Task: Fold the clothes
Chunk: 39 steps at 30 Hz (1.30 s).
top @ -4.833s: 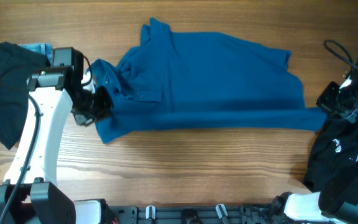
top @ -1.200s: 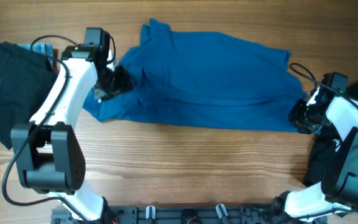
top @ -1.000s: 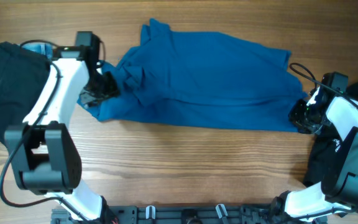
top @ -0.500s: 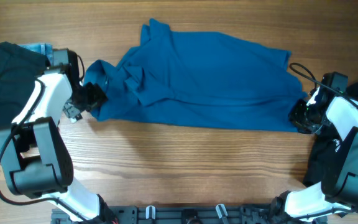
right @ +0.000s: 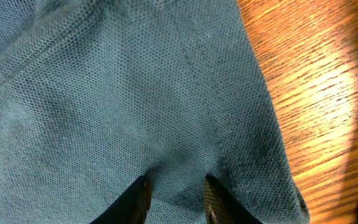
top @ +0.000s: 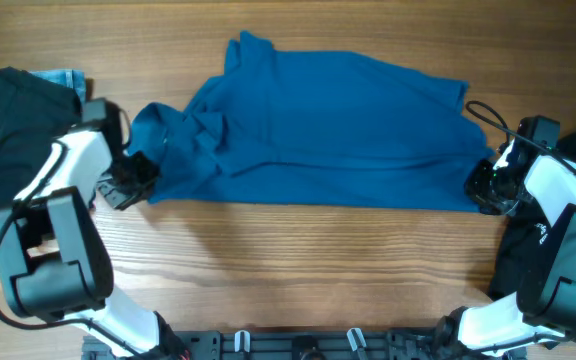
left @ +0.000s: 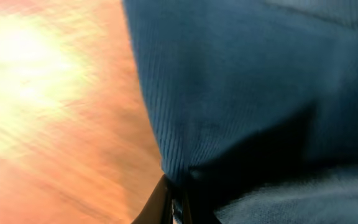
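- Overhead: your teal shirt [top: 328,125] lies spread over the middle of the desk [top: 298,270], reaching from 9 o'clock across to 3 o'clock. Its collar end is bunched at the 9 o'clock side.
- At the end of the left arm [top: 63,175], the left jaws sit at the shirt's 9 o'clock edge, touching the bunched cloth.
- At the end of the right arm [top: 558,200], the right jaws sit on the shirt's lower corner, at about 4 o'clock of the garment. From this height you cannot tell how they stand.
- A black garment [top: 8,130] lies at 9 to 10 o'clock of the desk, just beside the left arm, and a light-blue denim piece [top: 63,77] peeks out at its top edge.
- A second black garment [top: 543,250] lies at 4 o'clock, by the right arm.
- Left wrist: the picture is blurred. Teal cloth fills it from 12 round to 5 o'clock, with the desk showing at 9.
- At 6 o'clock the dark tips of the left jaws are pressed together, pinching a fold of the shirt.
- Right wrist: the shirt covers most of the view, and wood shows from 1 to 4 o'clock.
- At 6 o'clock the two fingertips [right: 138,196] stand a little apart with a pucker of teal cloth between them. The right jaws are part open on the shirt close to its edge.
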{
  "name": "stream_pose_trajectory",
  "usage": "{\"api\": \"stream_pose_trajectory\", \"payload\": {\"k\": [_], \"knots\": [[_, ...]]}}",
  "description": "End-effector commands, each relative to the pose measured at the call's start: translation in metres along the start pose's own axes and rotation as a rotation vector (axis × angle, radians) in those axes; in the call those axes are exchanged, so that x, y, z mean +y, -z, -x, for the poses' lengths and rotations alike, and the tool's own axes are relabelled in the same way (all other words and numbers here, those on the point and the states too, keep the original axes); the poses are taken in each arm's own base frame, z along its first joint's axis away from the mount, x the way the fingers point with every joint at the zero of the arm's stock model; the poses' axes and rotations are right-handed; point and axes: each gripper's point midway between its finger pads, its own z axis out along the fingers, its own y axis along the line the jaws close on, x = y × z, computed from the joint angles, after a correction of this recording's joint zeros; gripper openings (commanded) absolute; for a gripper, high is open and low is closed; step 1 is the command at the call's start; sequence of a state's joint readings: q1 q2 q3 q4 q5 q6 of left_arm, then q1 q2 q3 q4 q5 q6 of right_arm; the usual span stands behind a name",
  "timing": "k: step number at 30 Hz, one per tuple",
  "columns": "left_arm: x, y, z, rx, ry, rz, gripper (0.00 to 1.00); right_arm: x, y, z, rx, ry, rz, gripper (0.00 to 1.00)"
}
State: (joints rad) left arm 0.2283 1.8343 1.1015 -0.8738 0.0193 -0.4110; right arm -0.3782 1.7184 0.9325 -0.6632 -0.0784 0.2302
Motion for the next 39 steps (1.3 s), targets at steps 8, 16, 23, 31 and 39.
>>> {"api": "stream_pose_trajectory", "payload": {"k": [8, 16, 23, 31, 39], "knots": [[0.070, 0.013, -0.020, 0.134, 0.275, 0.098, 0.04, -0.011, -0.004, -0.016, 0.059, -0.011, -0.058, 0.33], [0.069, 0.031, -0.031, 0.138, 0.274, 0.079, 0.10, -0.024, -0.001, -0.038, 0.146, -0.062, -0.127, 0.32], [0.056, 0.064, -0.022, 0.042, 0.253, -0.027, 0.15, -0.017, 0.009, -0.036, 0.159, -0.076, -0.084, 0.29], [-0.012, 0.120, -0.004, -0.128, -0.027, -0.383, 0.31, -0.001, 0.073, 0.011, -0.032, -0.065, -0.033, 0.30], [-0.119, 0.155, 0.001, -0.374, -0.465, -0.587, 0.94, 0.041, 0.114, 0.022, -0.143, 0.093, 0.193, 0.76]]}}
